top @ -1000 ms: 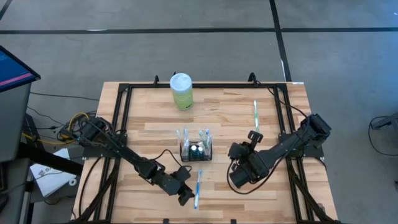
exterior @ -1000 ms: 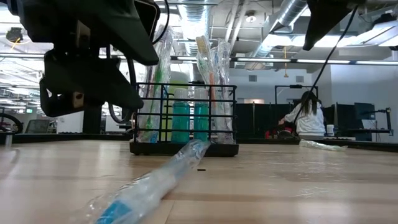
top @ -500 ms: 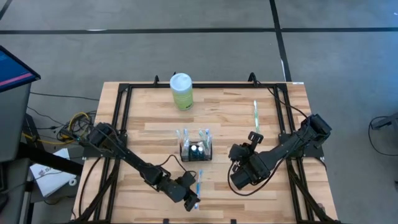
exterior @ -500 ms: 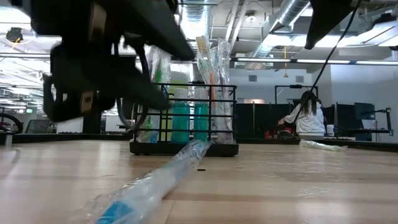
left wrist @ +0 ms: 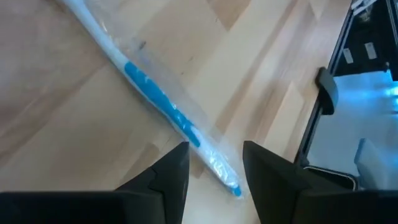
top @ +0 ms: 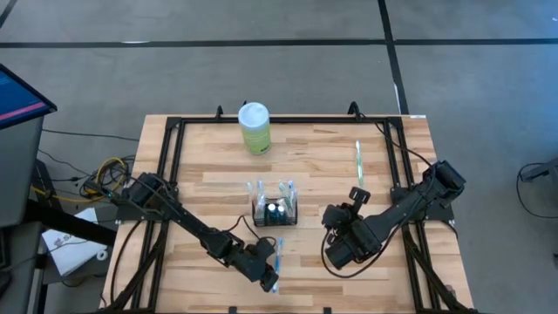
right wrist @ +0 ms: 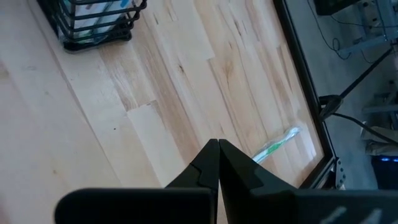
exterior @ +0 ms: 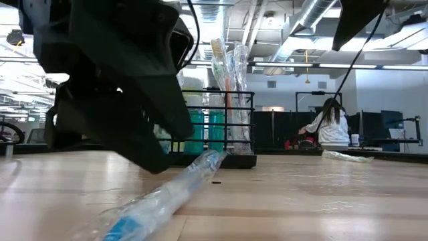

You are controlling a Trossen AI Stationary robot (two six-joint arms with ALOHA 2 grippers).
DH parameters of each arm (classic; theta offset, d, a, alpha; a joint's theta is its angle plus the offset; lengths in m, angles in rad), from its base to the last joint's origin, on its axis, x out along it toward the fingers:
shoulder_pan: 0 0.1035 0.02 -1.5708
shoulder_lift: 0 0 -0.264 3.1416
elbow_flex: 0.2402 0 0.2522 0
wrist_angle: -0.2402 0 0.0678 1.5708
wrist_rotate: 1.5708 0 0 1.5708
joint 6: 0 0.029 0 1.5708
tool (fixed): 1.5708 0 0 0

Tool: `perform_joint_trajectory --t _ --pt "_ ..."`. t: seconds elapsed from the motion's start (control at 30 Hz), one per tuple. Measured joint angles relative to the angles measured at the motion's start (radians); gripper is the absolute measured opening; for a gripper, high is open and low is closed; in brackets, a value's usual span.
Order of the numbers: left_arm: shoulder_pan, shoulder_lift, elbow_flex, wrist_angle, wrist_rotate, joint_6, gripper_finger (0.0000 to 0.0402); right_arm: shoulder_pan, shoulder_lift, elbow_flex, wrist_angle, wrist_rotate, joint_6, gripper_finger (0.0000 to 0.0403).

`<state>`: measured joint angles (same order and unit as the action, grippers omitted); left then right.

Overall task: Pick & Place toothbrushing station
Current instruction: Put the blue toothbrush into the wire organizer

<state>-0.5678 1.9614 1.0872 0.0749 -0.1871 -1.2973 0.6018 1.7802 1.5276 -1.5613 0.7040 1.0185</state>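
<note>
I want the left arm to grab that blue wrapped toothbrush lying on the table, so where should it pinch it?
Probably mid-handle, at a slant from above. The blue toothbrush lies flat on the table, and the left gripper is open over its end; fingers should straddle the thin handle crosswise.

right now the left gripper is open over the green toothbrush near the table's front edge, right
Not quite: the toothbrush under the open left gripper is blue, not green, as the left wrist view shows. The green toothbrush lies near the table's right rail, far from that gripper.

Even overhead light, soft shadows, blurred foreground wrapped toothbrush [exterior: 160, 201] in low view.
</note>
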Motion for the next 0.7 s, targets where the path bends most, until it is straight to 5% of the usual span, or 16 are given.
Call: perform_joint_trajectory --t 0.7 --pt "0.03 0.046 0.014 -0.023 -0.052 -0.019 0.0145 0.0 0.0 0.0 0.003 0.0 0.003 0.0"
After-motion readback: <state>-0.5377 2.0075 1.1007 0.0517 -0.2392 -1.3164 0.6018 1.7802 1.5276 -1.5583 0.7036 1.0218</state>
